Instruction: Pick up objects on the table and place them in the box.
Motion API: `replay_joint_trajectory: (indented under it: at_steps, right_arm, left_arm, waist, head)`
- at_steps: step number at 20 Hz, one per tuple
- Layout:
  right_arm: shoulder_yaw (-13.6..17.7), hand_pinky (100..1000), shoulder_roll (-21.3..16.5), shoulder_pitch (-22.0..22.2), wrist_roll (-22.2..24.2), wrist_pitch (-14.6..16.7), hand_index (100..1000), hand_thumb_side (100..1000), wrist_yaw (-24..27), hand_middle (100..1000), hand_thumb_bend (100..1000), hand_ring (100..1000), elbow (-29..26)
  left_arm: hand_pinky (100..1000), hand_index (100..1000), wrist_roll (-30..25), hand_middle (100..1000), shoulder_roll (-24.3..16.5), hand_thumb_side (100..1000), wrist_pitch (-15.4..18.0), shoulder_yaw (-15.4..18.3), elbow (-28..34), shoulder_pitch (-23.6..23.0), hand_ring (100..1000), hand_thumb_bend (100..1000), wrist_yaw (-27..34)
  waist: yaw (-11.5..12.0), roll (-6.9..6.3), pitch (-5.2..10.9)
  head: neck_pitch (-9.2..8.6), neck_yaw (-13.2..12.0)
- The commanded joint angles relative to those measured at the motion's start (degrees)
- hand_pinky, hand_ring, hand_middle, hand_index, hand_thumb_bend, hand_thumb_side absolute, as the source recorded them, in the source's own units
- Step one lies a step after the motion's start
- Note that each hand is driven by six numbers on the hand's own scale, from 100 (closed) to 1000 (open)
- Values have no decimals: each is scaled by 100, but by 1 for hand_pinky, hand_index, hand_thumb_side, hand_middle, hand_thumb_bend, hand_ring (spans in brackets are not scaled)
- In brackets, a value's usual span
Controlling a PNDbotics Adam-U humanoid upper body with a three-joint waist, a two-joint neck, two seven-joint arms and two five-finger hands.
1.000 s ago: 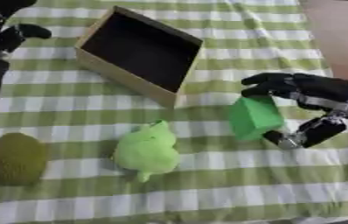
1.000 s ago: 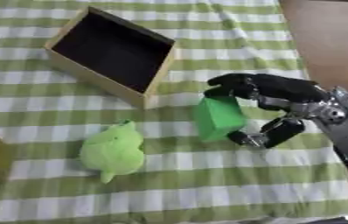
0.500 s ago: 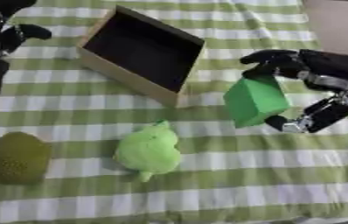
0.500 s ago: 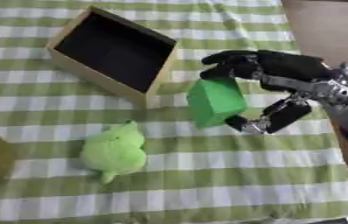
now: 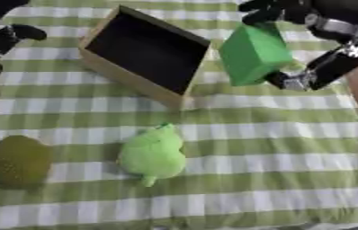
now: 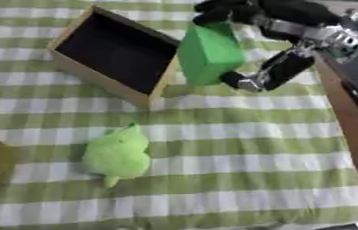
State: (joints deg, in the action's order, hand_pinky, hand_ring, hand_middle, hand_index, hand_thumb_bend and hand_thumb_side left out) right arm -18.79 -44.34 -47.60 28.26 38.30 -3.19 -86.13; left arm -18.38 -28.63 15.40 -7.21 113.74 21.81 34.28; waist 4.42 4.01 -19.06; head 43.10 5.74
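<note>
Green-and-white checked cloth (image 5: 276, 134) covers the table, with a strip of bare brown tabletop (image 6: 347, 134) showing along the right side.

The right hand (image 6: 292, 27) reaches in from the upper right, and its fingers curl over the top of a green block (image 6: 210, 54) while the thumb (image 6: 265, 74) presses against the block's lower right side. The block is pinched between them, tilted, and appears lifted off the cloth. It hangs just beside the right edge of the box (image 5: 147, 54), near the box's far right corner, and is not over the opening.

The box is a shallow tan tray with a dark inside, set askew on the cloth, and nothing can be made out within it.

Nearer the camera, well apart from the hand, a light green plush toy (image 5: 152, 155) lies on the cloth below the box's near corner. Farther left, a round olive-brown bumpy thing (image 5: 17, 161) sits by the table's left edge.

The left hand (image 5: 1, 31) shows dark at the upper left corner, off the box's left side, holding nothing; I cannot tell whether its fingers are straight or curled.
</note>
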Motion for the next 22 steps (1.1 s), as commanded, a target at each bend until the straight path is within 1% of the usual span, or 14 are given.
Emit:
replay_joint_trajectory:
  at_steps: [1,7,12,16,19,22]
  right_arm:
    - [70,999,90,-348,1630,1366,844,209,181,238,100,1000,495]
    - [228,998,464,-852,2092,1367,834,199,256,235,100,1000,1320]
    - [322,983,832,-1232,2310,1367,818,206,230,233,100,1000,1703]
    - [412,959,1098,-1427,2303,1367,800,231,81,235,100,1000,1887]
    - [480,955,1287,-1505,2198,1367,795,229,-197,235,100,1000,2062]
    - [551,948,1479,-1562,2052,1367,791,253,-538,236,125,1000,2251]
  left_arm:
    - [747,863,-28,789,-110,565,9,1,85,104,907,100,41]
    - [748,863,-58,790,-128,565,7,-20,85,183,908,100,66]
    - [748,863,-88,790,-110,565,-24,-45,85,244,908,100,85]
    - [748,863,-76,790,-94,565,-17,-32,85,269,908,100,116]
    - [749,862,-50,790,-83,565,7,-17,85,300,907,100,151]
    - [750,862,-46,789,-66,565,26,-23,85,347,906,100,196]
  waist:
    - [30,68,174]
    - [131,105,122]
    - [200,134,84]
    - [256,147,83]
    - [288,151,92]
    - [322,149,99]
  head:
    - [35,59]
    - [-20,136]
    - [-41,236]
    - [-32,305]
    - [-46,354]
    - [-77,444]
